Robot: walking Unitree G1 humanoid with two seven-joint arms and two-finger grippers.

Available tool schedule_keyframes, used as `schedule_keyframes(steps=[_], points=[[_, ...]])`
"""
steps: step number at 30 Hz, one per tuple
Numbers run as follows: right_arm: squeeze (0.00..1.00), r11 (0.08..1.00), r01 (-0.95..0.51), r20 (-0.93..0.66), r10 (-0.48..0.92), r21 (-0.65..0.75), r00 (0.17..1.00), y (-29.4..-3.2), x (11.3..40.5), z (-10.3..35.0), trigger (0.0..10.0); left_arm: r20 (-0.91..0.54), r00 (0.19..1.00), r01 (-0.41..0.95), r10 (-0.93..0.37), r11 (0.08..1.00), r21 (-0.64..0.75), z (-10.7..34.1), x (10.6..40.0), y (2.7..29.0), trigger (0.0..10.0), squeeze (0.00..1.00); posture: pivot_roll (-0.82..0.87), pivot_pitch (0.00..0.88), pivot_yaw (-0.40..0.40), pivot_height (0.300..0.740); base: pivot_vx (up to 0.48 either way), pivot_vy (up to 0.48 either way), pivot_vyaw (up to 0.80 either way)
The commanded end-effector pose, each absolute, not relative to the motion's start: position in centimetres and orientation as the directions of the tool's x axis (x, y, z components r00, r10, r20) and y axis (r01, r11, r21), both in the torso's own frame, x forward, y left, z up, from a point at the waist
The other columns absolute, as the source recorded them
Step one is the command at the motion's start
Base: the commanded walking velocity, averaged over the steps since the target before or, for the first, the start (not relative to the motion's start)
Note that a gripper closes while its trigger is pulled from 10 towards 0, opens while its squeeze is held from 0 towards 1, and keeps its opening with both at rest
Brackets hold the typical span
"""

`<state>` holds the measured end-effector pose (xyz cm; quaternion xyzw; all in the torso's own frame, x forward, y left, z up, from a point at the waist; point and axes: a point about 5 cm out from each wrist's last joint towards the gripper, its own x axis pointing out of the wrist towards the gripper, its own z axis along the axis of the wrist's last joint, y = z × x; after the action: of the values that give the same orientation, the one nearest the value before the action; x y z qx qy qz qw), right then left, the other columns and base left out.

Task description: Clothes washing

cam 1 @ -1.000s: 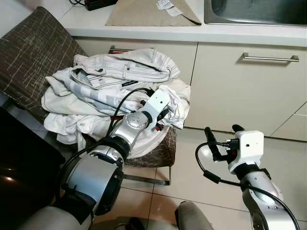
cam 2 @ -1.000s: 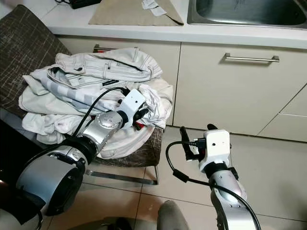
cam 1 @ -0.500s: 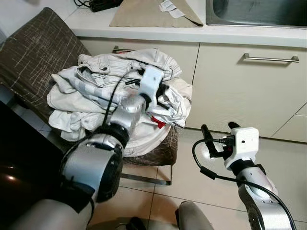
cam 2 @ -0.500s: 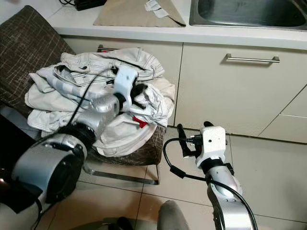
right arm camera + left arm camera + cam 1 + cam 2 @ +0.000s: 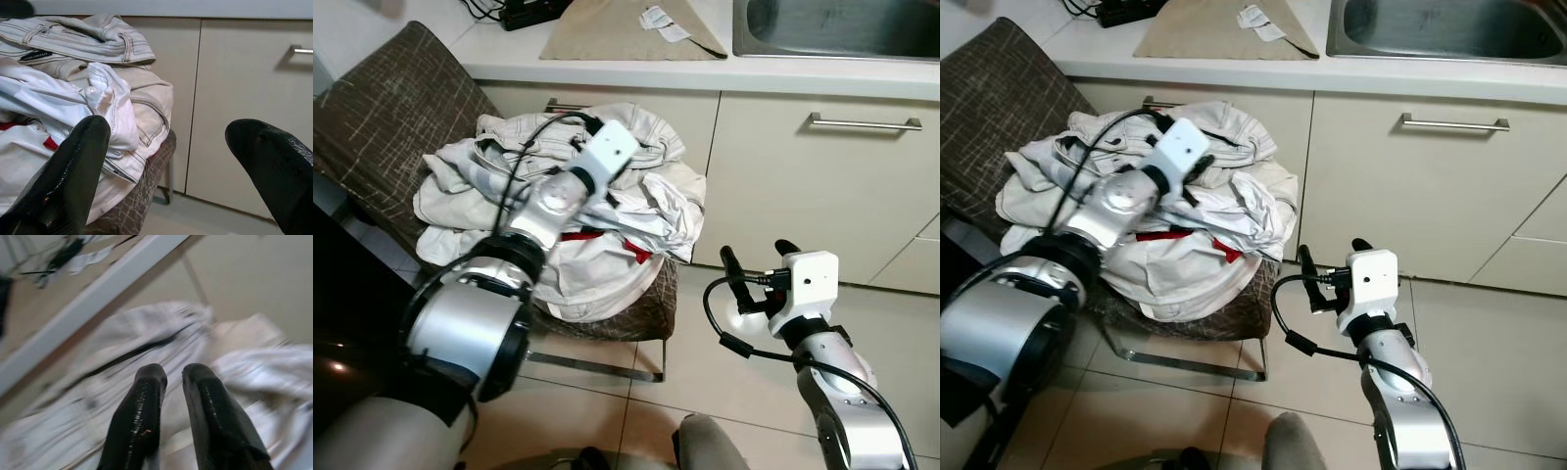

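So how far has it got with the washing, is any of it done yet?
Barely begun. Nothing looks washed: the pile of pale clothes lies heaped on the chair. In hand: the left tool, fingers nearly together, reaches over the pile's top. The right tool waits open beside the chair. Left: lifting and washing everything.

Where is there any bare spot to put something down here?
The floor tiles between the chair and cabinet doors are bare, beside the right claw. The chair seat is crowded: the clothes pile covers it, with the left claw on top.
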<state>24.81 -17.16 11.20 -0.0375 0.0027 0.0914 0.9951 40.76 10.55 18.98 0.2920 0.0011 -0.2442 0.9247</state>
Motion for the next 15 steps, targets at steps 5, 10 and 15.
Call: schedule_keyframes(steps=[5,10,15], points=[[0.0,0.974,-0.218,0.006,0.218,-0.059,0.976,-17.26,24.84,11.67,10.0,-0.179,0.88,0.438,-0.44,0.608,0.662,19.22,40.87,11.24,10.0,1.0,-0.43,0.029,0.135,0.74,0.0,0.0,0.0],[0.0,0.972,-0.233,0.013,0.233,-0.04,0.972,-17.09,24.88,11.8,10.0,-0.252,0.847,0.499,-0.468,0.536,0.681,18.59,40.63,11.47,10.0,1.0,-0.44,0.031,0.147,0.74,0.0,0.0,0.0],[0.0,0.972,-0.231,0.017,0.232,-0.034,0.973,-17.04,24.89,11.83,10.0,-0.248,0.829,0.522,-0.502,0.532,0.667,19.19,40.67,11.35,10.0,1.0,-0.44,0.029,0.151,0.74,0.0,0.0,0.0]])
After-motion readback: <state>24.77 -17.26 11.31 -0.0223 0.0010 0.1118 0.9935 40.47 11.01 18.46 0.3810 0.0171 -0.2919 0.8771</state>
